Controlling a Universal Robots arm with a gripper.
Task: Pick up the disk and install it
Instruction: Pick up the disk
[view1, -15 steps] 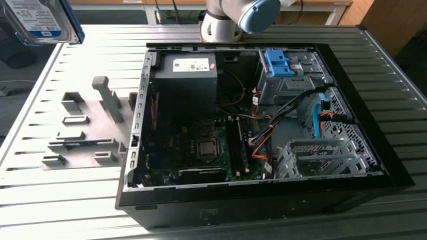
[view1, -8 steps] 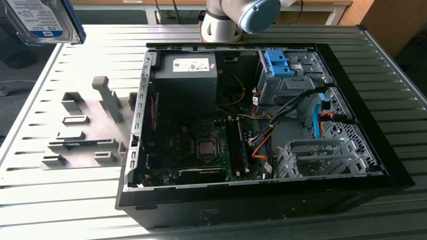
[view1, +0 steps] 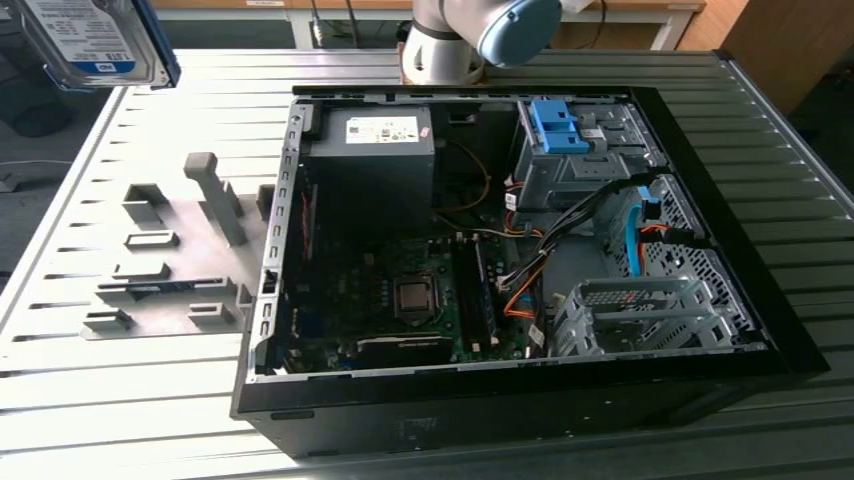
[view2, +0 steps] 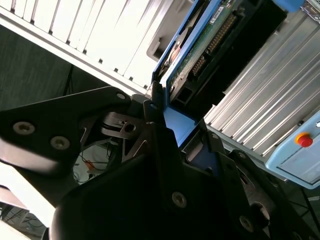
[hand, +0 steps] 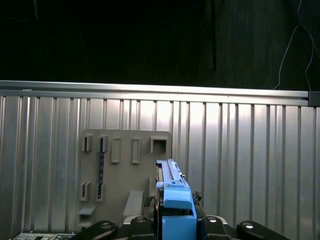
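Open computer case (view1: 467, 420), grey slotted plate (view1: 167, 312)

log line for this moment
jaws: shut on disk | disk: in air, apart from open computer case | install: not done

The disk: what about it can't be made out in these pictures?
Exterior view: the picture's top edge cuts off part of the disk.
First wrist view: the disk is edge-on, its label hidden.
Second wrist view: the gripper covers the disk's clamped end.

Robotics lab or workshop: slatted aluminium workbench (view1: 134, 420), robot arm (view1: 461, 40), opened desktop PC case (view1: 534, 425), grey fixture plate (view1: 167, 300), pendant (view2: 292, 157) with red stop button.
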